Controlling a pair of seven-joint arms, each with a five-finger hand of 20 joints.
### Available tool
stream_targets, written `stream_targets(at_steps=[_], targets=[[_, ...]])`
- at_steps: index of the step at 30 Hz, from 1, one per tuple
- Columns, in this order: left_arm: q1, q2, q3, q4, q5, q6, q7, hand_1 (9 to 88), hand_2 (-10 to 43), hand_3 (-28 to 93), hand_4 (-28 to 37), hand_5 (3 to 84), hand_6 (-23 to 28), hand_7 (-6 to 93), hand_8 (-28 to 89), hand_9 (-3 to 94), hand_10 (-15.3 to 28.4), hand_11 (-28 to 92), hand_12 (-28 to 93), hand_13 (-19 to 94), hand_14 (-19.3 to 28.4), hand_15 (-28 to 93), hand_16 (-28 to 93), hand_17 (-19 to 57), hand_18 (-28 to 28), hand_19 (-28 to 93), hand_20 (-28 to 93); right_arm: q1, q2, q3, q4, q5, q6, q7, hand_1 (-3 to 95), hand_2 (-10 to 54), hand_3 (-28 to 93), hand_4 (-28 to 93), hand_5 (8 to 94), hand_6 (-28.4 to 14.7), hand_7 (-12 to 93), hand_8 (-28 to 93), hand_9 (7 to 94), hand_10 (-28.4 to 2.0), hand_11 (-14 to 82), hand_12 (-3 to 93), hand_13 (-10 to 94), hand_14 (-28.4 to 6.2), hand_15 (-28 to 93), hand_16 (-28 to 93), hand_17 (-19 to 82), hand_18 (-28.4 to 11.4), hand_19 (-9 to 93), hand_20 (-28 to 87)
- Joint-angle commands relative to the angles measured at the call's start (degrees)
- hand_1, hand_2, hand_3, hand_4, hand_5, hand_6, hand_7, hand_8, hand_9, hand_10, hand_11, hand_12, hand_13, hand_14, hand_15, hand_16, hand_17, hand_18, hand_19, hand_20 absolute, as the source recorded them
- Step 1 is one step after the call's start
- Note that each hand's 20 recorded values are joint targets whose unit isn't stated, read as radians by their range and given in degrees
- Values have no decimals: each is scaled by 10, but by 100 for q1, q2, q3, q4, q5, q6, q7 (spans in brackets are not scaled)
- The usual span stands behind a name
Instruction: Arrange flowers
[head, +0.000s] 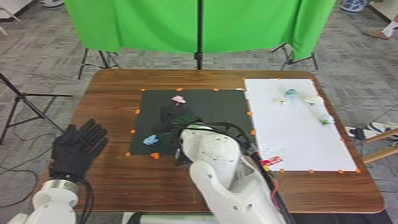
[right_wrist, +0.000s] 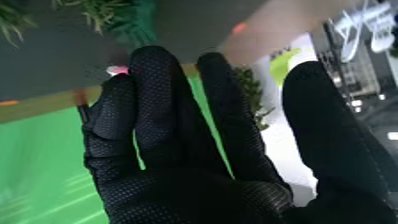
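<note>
Over the black mat (head: 218, 102), my right hand (head: 176, 114) is held just nearer to me than a pink flower (head: 179, 99). A blue flower (head: 151, 140) lies on the mat's near left part. In the right wrist view my right hand (right_wrist: 178, 170) has its fingers straight and apart, with nothing held; the pink flower (right_wrist: 117, 70) shows beyond a fingertip, and green foliage (right_wrist: 102, 11) is farther off. Several pale flowers (head: 290, 92) lie on the white board (head: 293, 135). My left hand (head: 78, 150) is open, left of the mat.
The brown wooden table (head: 111, 100) carries small orange markers around the mat and the board. A green cloth (head: 249, 25) hangs on a stand behind the far edge. My right forearm (head: 218, 165) crosses the near middle of the table, between mat and board.
</note>
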Motion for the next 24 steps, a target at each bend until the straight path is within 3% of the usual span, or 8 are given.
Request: stream_targets(at_steps=[1, 8, 13, 15, 24], targets=[[39, -53, 52, 22, 51, 64, -57, 280, 163, 720, -283, 469, 103, 124, -84, 403, 151, 222, 132, 298, 158, 441, -63, -45, 147, 339, 166, -85, -179, 50, 174, 91, -295, 168, 327, 88, 675, -197, 613, -118, 71, -93, 600, -260, 180, 188, 489, -253, 675, 247, 279, -284, 838, 448], [-38, -40, 86, 75, 64, 75, -80, 279, 164, 720, -283, 469, 103, 124, -85, 403, 151, 222, 131, 298, 157, 441, -63, -45, 147, 339, 165, -91, -300, 86, 413, -27, -277, 222, 322, 88, 684, -196, 585, -137, 56, -91, 570, -258, 145, 169, 483, -249, 664, 242, 281, -284, 839, 446], [-113, -6, 115, 122, 190, 105, -139, 279, 164, 721, -283, 470, 103, 125, -85, 403, 150, 222, 131, 294, 157, 440, -64, -45, 147, 339, 165, 3, -549, 244, 927, -365, -266, 133, 331, 88, 681, -199, 634, -155, 59, -96, 574, -262, 139, 163, 483, -247, 657, 236, 278, -284, 836, 444], [-124, -10, 123, 123, 146, 74, -138, 279, 164, 721, -283, 470, 103, 125, -85, 402, 150, 222, 131, 289, 154, 438, -64, -45, 146, 339, 165, -20, -582, 258, 1011, -467, -244, 117, 339, 88, 679, -200, 652, -157, 63, -101, 582, -263, 138, 160, 493, -244, 651, 230, 280, -284, 836, 442], [-69, -37, 92, 105, 146, 52, -116, 279, 163, 721, -283, 469, 103, 125, -85, 402, 151, 222, 131, 288, 155, 438, -63, -46, 146, 339, 165, -248, -471, 139, 707, -372, -628, 18, 350, 90, 676, -205, 694, -151, 75, -113, 609, -262, 140, 160, 509, -236, 640, 229, 282, -284, 836, 437]])
